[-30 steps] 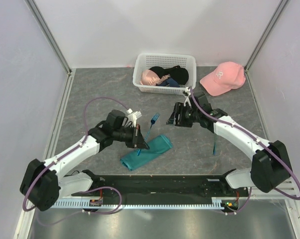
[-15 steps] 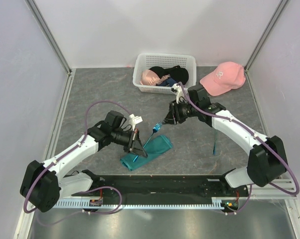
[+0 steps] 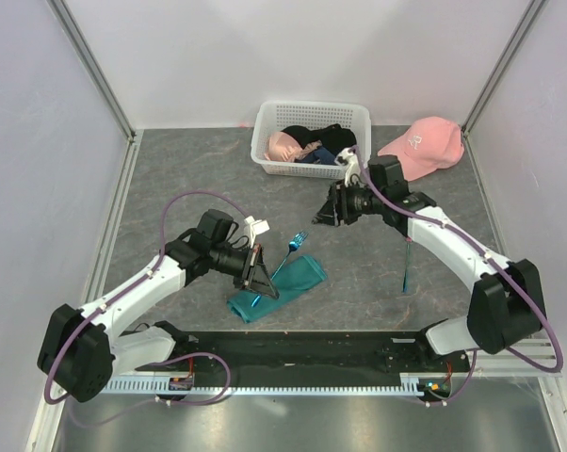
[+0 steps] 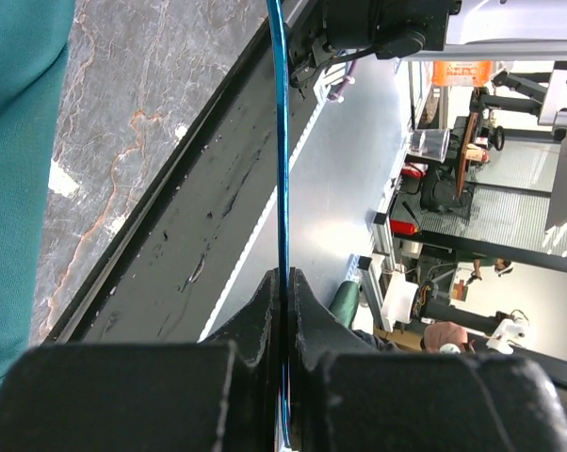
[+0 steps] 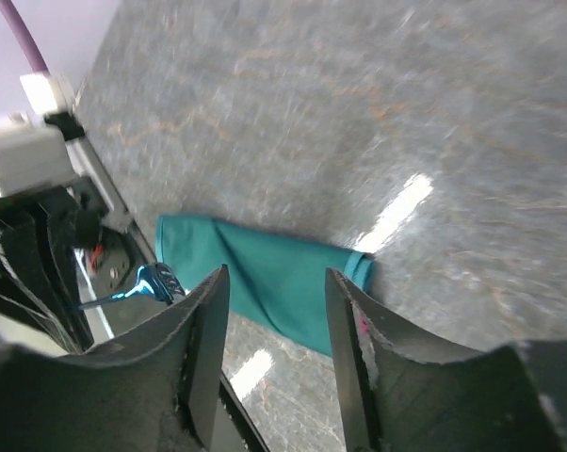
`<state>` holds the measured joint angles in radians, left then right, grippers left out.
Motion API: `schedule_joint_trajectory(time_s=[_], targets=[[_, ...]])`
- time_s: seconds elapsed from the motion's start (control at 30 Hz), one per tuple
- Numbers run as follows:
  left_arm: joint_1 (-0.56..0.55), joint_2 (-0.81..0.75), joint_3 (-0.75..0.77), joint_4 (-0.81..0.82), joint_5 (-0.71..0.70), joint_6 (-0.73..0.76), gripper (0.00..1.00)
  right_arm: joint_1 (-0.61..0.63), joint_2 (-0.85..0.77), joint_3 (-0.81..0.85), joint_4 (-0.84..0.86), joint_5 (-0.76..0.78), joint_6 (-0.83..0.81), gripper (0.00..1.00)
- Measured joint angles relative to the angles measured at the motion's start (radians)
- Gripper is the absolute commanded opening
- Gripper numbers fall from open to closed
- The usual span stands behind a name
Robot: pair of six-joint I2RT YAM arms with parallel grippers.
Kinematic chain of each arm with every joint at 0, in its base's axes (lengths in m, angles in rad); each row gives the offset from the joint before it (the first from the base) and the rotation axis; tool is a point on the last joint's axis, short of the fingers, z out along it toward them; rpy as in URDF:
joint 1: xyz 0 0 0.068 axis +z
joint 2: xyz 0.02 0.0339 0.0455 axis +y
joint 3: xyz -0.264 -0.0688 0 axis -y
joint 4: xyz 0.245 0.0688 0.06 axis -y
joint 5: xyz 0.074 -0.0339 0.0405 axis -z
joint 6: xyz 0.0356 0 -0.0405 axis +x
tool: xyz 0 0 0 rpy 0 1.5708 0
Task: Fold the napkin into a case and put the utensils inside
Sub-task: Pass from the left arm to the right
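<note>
Teal cloth, the napkin (image 3: 288,285), lies in the top view as a narrow folded strip on the grey tabletop (image 3: 170,179), near centre. Its long axis runs from near-left to far-right. The left tool (image 3: 263,281) sits over the strip's near-left half, clenched on the handle of the blue fork (image 3: 293,245). The fork slants from the tool toward the far right, roughly along the strip's axis, and its head is just past the cloth's far edge. The right tool (image 3: 332,215) hangs farther off, well apart from the strip, toward the white basket (image 3: 312,105) and the pink cap (image 3: 420,146). A second utensil (image 3: 408,268) lies on the tabletop to the right, under the right arm, too small to tell its colours.

The left wrist view confirms the fingers (image 4: 260,311) pinched tight on the fork's thin blue handle. The napkin fills the left margin, well apart from the handle.

The right wrist view shows the right tool's jaws parted with nothing between them. The strip, with the fork's head at its left end, lies below and beyond.

Judgement: the fold appears done and the fork's insertion is in hand. The left arm is the nearer. The move turns on lining the fork's length with the strip's opening, which cannot be made out in these views.
</note>
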<state>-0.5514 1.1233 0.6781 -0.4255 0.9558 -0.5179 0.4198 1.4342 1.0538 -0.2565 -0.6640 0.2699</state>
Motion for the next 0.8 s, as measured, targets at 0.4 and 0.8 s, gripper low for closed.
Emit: schedule_joint_trajectory(time_s=[0.4,0.8], targets=[[0.0,0.013,0.0,0.0,0.022,0.0,0.02,0.032,-0.031,-0.006,0.024,-0.118,0.013,0.51],[0.0,0.013,0.0,0.0,0.028,0.0,0.02,0.049,0.034,-0.032,0.039,-0.171,0.011,0.35]])
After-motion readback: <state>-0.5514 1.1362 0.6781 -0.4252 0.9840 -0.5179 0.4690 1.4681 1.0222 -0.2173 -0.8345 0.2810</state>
